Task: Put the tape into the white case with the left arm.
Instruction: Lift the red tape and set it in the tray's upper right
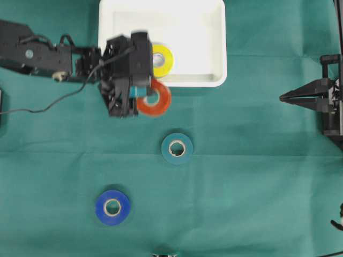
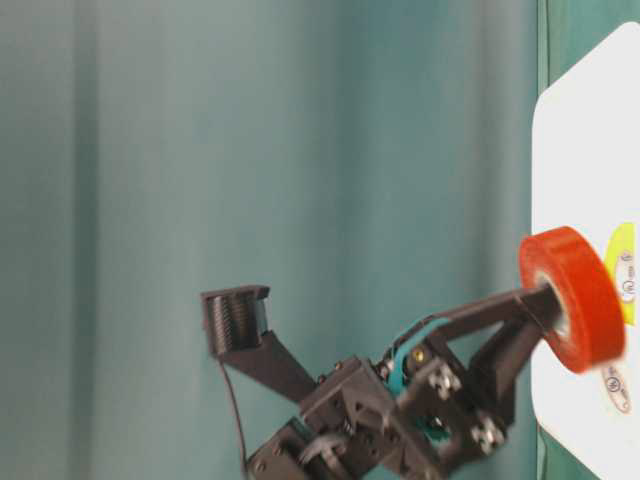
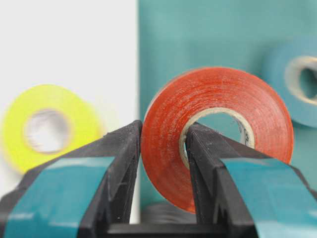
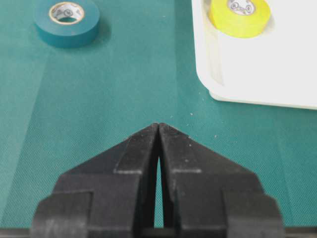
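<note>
1. The left gripper point(image 3: 163, 144) pinches the red tape roll point(image 3: 218, 129), one finger through its core.
2. The roll hangs just outside the white case point(image 1: 214, 53) rim, beside the yellow roll point(image 1: 162, 60) inside.
3. The right gripper point(image 4: 159, 130) sits closed, holding nothing.

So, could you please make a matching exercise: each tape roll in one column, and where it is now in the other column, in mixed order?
Things:
1. red tape roll
2. yellow tape roll
3. teal tape roll
4. blue tape roll

Places:
A. inside the white case
B. on the cloth, nearest the bottom edge of the overhead view
C. held in the left gripper jaws
D. on the cloth, mid-table

Pairs: 1-C, 2-A, 3-D, 4-B
</note>
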